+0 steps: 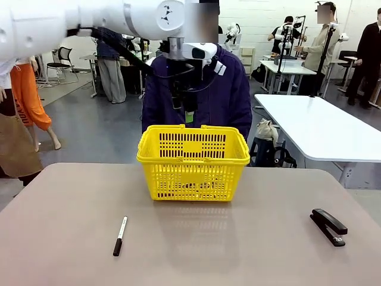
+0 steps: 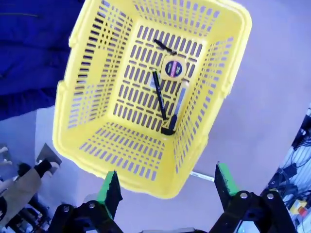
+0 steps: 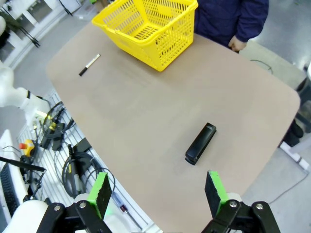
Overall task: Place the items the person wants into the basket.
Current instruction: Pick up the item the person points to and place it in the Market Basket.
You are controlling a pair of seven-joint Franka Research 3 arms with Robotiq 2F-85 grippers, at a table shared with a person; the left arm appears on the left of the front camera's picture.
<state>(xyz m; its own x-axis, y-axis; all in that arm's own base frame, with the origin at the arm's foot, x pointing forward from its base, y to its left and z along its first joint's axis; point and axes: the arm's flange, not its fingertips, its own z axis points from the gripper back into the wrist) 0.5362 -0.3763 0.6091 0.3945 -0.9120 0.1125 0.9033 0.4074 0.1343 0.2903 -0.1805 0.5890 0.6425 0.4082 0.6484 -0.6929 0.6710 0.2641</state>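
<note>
Overhead, the left gripper (image 2: 167, 187) hangs empty with fingers spread above the yellow basket (image 2: 87, 73), which holds the tape measure (image 2: 173, 67), pen (image 2: 159, 95) and utility knife (image 2: 177, 109). Right gripper (image 3: 158, 191) fingers spread above the table (image 3: 146, 116).

A white marker (image 1: 120, 236) with a black cap lies on the near left part of the beige table (image 1: 196, 250), cap end toward the camera. A black stapler (image 1: 328, 226) rests shut near the right edge, well apart from the marker. Behind stands a white table (image 1: 321, 128).
</note>
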